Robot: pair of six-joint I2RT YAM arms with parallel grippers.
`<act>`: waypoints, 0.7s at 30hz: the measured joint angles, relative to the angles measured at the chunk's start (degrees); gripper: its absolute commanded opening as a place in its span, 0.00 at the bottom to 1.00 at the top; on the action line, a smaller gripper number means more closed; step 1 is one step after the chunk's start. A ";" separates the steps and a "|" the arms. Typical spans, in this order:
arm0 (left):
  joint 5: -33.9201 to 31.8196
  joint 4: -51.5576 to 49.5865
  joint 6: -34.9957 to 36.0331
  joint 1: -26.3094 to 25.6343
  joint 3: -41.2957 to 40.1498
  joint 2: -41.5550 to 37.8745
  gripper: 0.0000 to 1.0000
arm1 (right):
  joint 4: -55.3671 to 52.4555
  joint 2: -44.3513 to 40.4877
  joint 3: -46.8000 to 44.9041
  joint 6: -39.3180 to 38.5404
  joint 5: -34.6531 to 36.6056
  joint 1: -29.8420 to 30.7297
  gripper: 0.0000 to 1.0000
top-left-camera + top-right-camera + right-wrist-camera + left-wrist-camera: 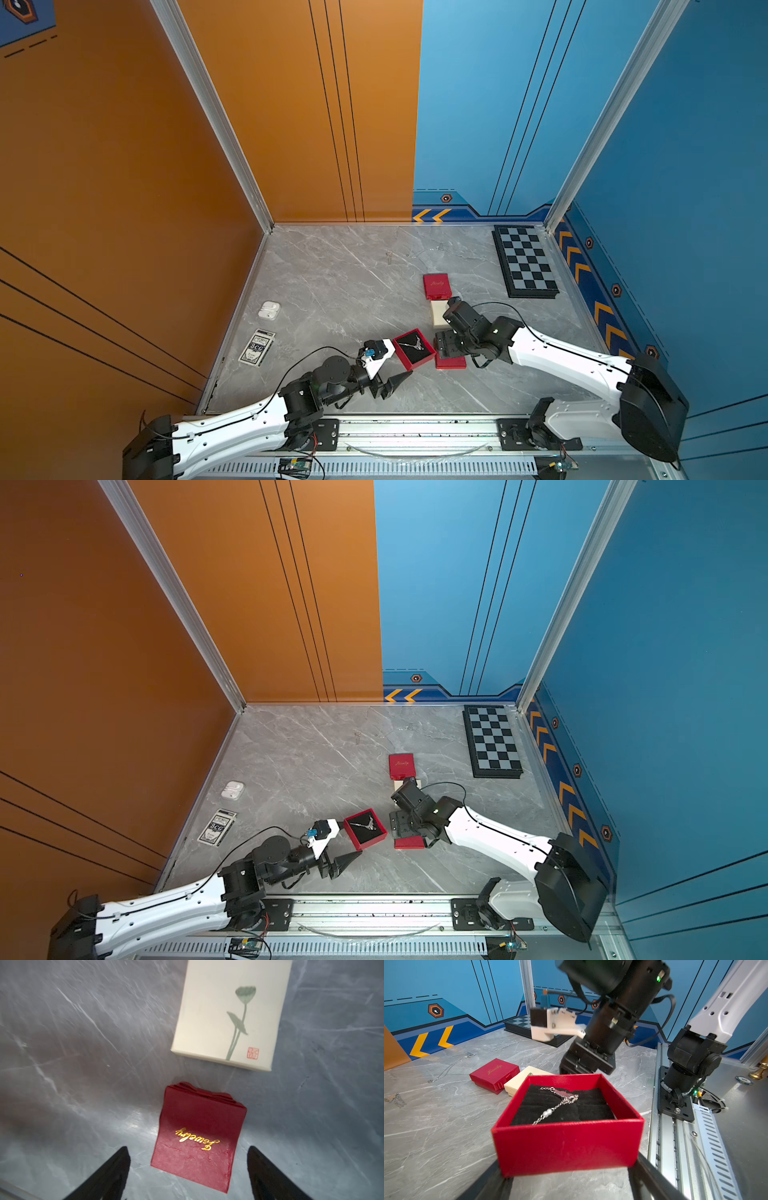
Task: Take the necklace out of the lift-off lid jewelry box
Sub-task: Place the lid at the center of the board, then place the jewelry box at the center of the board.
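Observation:
The lift-off lid jewelry box (419, 360) (566, 1147) is a red base held open above the marble table near the front. A silver necklace (415, 344) (556, 1103) lies on its black pad. My left gripper (401, 358) (570, 1167) is closed across the base, one black finger against each near corner. The red lid (451, 362) (197, 1138), with a bow and gold "Jewelry", lies flat just right of the base. My right gripper (444, 347) (188, 1148) hovers over the lid, open, its fingers apart from it.
Behind the lid sit a cream box (230, 1014) (437, 312) with a flower print and a hinged red jewelry box (436, 286). A chessboard (525, 262) lies at the back right, loose chains (450, 1067) at the back, an earbud case (269, 309) and a card deck (257, 348) on the left.

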 measured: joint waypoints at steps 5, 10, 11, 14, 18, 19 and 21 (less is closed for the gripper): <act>0.00 -0.02 0.00 0.00 0.00 0.00 0.72 | -1.90 -4.50 4.35 -1.49 -1.46 -1.40 0.63; 0.00 -0.02 0.00 0.00 0.00 0.00 0.72 | -2.69 -6.21 7.80 -2.27 -4.46 -1.38 0.51; 0.00 -0.02 0.00 0.00 0.00 0.00 0.72 | -2.69 -6.27 8.26 -2.36 -5.03 -1.25 0.50; 0.00 -0.02 0.00 0.00 0.00 0.00 0.72 | -2.69 -6.29 9.25 -2.43 -6.75 -0.28 0.48; 0.00 -0.02 -0.02 0.00 0.00 0.00 0.72 | -2.62 -6.27 10.27 -2.38 -8.79 1.68 0.45; 0.00 -0.02 0.00 0.00 0.00 0.00 0.72 | -2.58 -6.19 10.47 -2.38 -9.09 2.21 0.45; 0.00 -0.02 0.00 0.00 0.00 0.00 0.72 | -2.51 -5.95 10.64 -2.36 -9.62 3.10 0.43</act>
